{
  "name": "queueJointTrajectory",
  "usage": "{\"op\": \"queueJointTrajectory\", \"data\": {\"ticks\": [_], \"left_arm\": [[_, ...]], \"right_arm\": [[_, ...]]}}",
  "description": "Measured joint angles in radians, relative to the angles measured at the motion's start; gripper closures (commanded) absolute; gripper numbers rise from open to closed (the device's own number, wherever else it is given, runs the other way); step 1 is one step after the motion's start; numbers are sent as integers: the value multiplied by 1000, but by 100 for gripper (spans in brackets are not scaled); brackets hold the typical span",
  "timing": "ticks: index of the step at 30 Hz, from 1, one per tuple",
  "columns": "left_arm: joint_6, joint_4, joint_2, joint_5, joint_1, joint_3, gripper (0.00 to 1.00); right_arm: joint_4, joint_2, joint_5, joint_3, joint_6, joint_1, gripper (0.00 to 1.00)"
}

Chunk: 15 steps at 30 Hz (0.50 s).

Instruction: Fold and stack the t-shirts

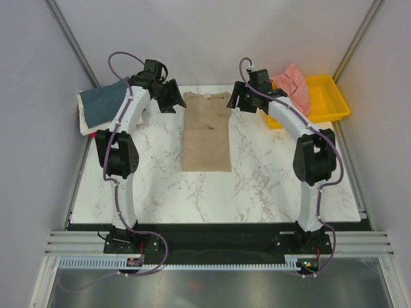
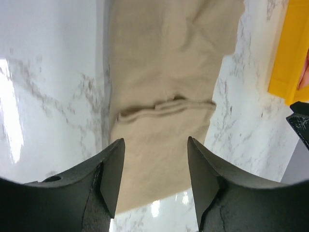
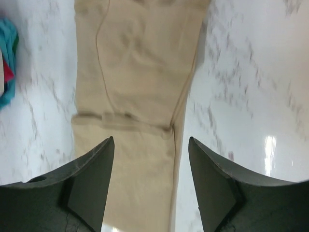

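A tan t-shirt lies flat in the middle of the marble table, folded into a long narrow strip with its collar at the far end. My left gripper hovers open at the strip's far left corner. My right gripper hovers open at the far right corner. The left wrist view shows the tan cloth below the open, empty gripper. The right wrist view shows the cloth below that open, empty gripper. A slate-blue folded shirt tops a stack at the far left. A salmon-pink shirt lies in the tray.
A yellow plastic tray stands at the far right corner, also seen in the left wrist view. Teal and red cloth shows at the left edge of the right wrist view. Grey walls close in on both sides of the table.
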Motion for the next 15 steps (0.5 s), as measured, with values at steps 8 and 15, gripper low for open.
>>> {"op": "queueJointTrajectory", "data": {"ticks": [8,15], "left_arm": [[4,154,-480,34,-31,-764,40],[-10,339,-665,47,-32,-1193,43]], "right_arm": [[187,-389,-136,-715,51,30,29],[301,-436,-214,-1022,116,60,34]]}}
